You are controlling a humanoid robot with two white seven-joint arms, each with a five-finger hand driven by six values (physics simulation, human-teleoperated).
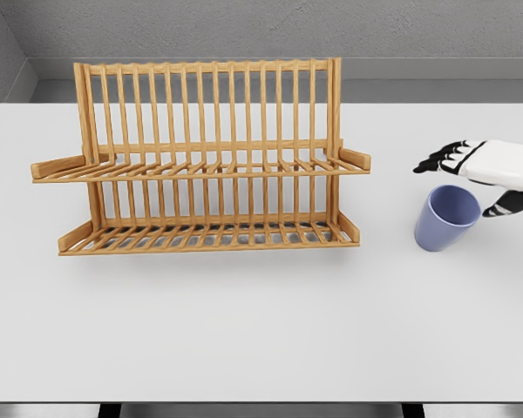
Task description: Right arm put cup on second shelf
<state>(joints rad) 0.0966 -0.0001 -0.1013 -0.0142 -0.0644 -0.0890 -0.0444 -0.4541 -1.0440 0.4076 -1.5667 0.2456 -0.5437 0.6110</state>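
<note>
— Right hand [492,174] hovers with fingers spread, holding nothing, just behind the purple cup [447,218] standing near the table's right edge.

— Risk?

— A careless close could tip the cup, I think, or knock it off.

— And around it?

— Wooden rack [200,161] further left on a white table [261,331]; grey wall behind.

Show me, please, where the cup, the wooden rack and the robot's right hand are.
cup [444,222]: head view, on its outer wall.
wooden rack [200,169]: head view, on the upper shelf's slats.
right hand [492,165]: head view, on the white back of the hand.
</note>
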